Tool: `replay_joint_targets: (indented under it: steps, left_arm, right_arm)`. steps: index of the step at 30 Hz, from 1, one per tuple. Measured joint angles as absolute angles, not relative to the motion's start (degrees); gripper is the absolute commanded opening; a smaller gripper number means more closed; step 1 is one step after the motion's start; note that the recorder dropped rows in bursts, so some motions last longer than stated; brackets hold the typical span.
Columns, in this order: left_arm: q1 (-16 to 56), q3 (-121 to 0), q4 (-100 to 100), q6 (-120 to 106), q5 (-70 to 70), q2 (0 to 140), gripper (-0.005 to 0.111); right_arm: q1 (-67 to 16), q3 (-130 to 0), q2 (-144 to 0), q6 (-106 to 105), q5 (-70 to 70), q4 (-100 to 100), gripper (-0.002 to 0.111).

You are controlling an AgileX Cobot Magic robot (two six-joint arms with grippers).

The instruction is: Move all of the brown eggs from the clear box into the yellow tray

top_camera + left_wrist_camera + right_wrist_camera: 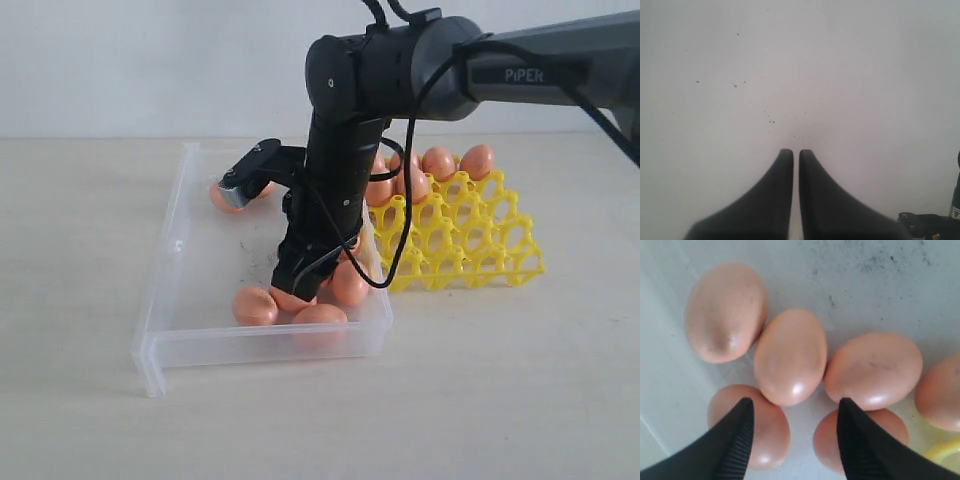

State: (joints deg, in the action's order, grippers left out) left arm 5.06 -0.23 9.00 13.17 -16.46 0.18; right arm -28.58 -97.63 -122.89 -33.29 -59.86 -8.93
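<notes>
Several brown eggs point(255, 305) lie bunched in the near right corner of the clear box point(163, 280), and two more eggs lie at its far side. My right gripper point(298, 282) reaches down into that corner. Its jaws stand open just above the cluster, with the end of one egg point(790, 356) between the fingertips of the right gripper point(795, 402) and nothing gripped. The yellow tray point(470, 245) stands beside the box on the right, with several eggs point(438, 161) in its far cups. My left gripper point(796, 152) is shut and empty over a bare pale surface.
The right arm point(345, 170) and its black cable point(405, 220) hang over the box's right wall, close to the tray's near edge. A corner of the yellow tray point(946, 450) shows beside the eggs in the right wrist view. The box floor point(865, 270) bears dark scuffs.
</notes>
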Motion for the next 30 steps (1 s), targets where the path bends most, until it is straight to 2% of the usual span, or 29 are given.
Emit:
replay_joint_targets:
  steps: [1, 3, 17, 23, 30]
  left_arm:
    - [5.1, -0.2, 9.0, 13.2, -16.5, 0.2, 0.004]
    - [5.1, -0.2, 9.0, 13.2, -16.5, 0.2, 0.004]
    - [5.1, -0.2, 9.0, 13.2, -16.5, 0.2, 0.004]
    - [5.1, -0.2, 9.0, 13.2, -16.5, 0.2, 0.004]
    - [5.1, -0.2, 9.0, 13.2, -16.5, 0.2, 0.004]
  right_arm:
    - [-28.6, -97.6, -122.9, -34.5, -59.7, -9.8, 0.063]
    - [-28.6, -97.6, -122.9, -35.8, -59.5, -11.2, 0.068]
    - [-33.1, -98.6, -125.6, -33.8, -55.0, -5.2, 0.066]
    - [-33.1, -99.4, -126.7, -27.6, -55.3, 3.7, 0.064]
    - [-33.1, -99.6, -126.7, -27.3, -53.9, 3.1, 0.062]
